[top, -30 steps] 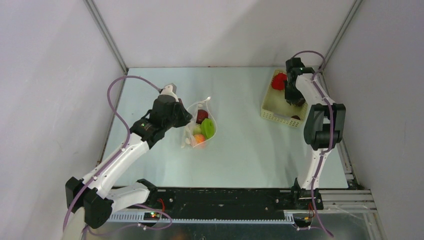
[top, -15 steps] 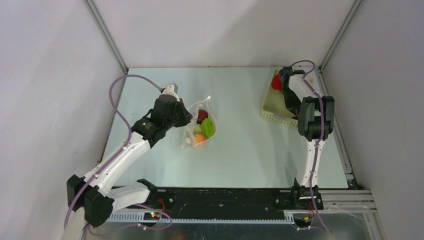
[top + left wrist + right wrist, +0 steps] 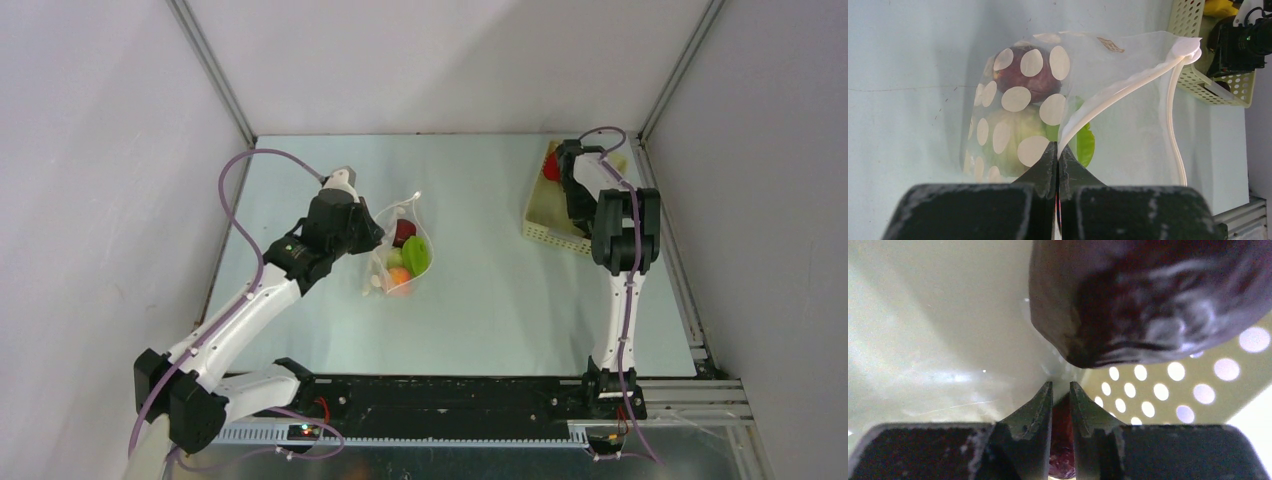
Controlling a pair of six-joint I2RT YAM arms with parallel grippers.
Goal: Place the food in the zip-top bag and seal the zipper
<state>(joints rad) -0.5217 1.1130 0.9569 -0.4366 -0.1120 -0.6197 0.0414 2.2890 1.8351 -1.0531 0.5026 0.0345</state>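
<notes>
Maroon food (image 3: pixel 1148 300) just beyond right tool (image 3: pixel 1061 390) tips.

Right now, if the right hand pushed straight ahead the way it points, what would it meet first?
Probably the dark maroon food piece just beyond the right hand, inside the basket; depth is unclear.

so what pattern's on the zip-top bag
The zip-top bag has big white dots on clear plastic; the left wrist view shows it best.
</notes>
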